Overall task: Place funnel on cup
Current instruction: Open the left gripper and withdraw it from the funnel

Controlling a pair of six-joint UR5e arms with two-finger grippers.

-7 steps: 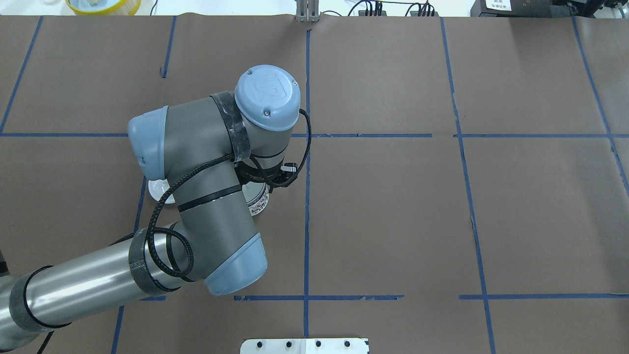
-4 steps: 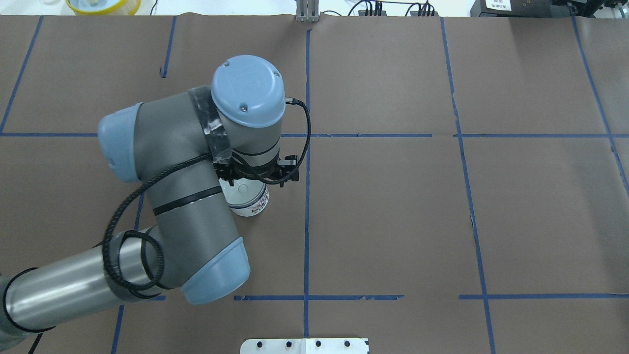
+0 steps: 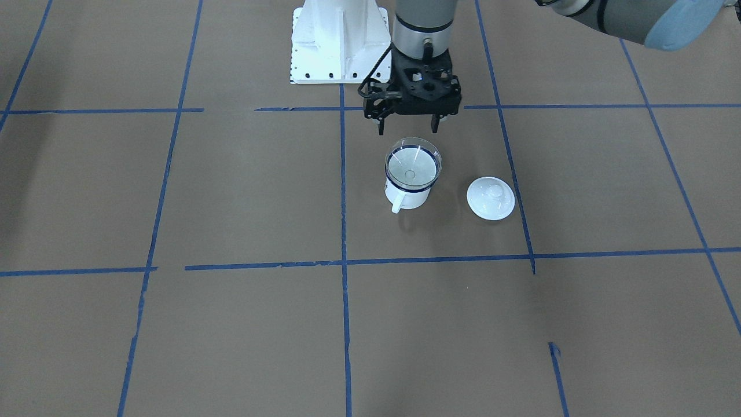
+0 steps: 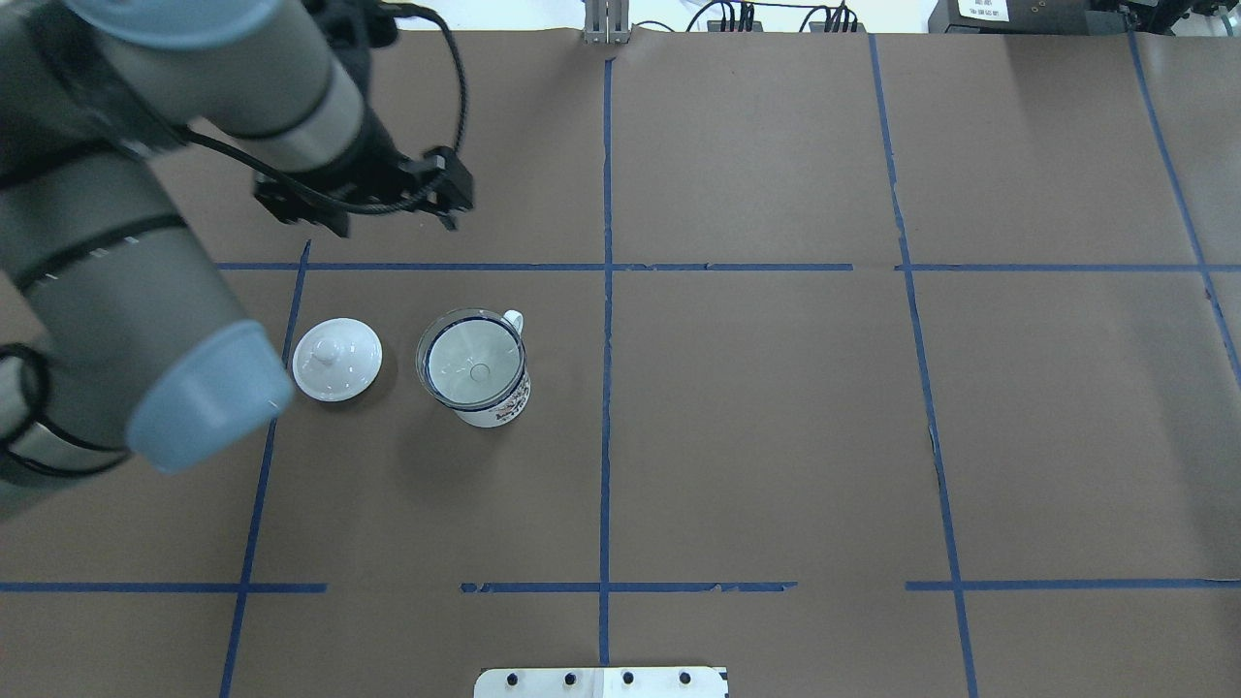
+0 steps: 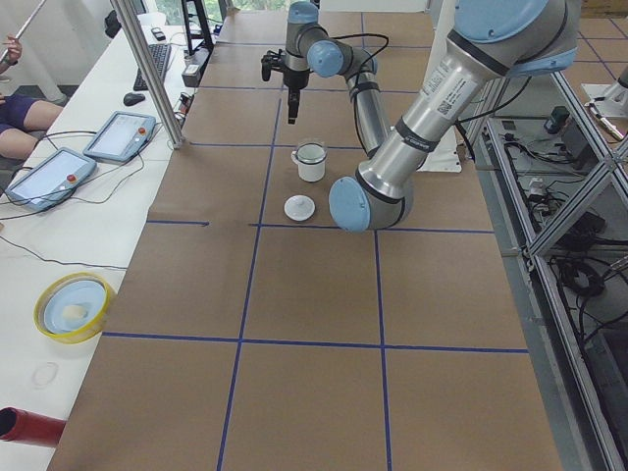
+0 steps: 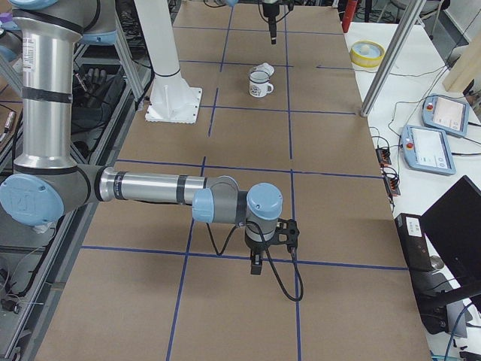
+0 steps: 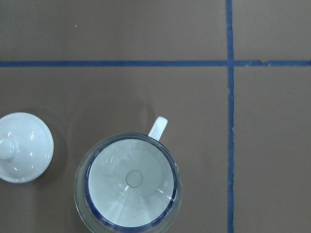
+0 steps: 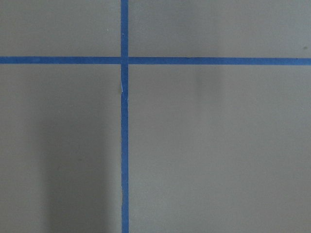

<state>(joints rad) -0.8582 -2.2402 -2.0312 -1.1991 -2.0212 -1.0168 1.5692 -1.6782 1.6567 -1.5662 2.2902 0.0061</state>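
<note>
Left claw (image 3: 407, 128) higher; one funnel (image 3: 412, 164) atop one cup (image 3: 408, 198).

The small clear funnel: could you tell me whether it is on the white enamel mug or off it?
On: the clear funnel sits upright in the white enamel mug; the left gripper hangs clear.

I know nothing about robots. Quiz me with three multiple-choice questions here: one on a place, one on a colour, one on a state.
1. Relative to the cup, the white lid lies: A on top; B beside it; C inside it.
2. The cup's rim is: A red; B dark blue; C yellow.
3. The funnel is: A gripped; B tipped over; C seated in the cup.
Answers: B, the lid sits apart from it; B, a blue ring edges it; C, the left claw hangs open, empty.
</note>
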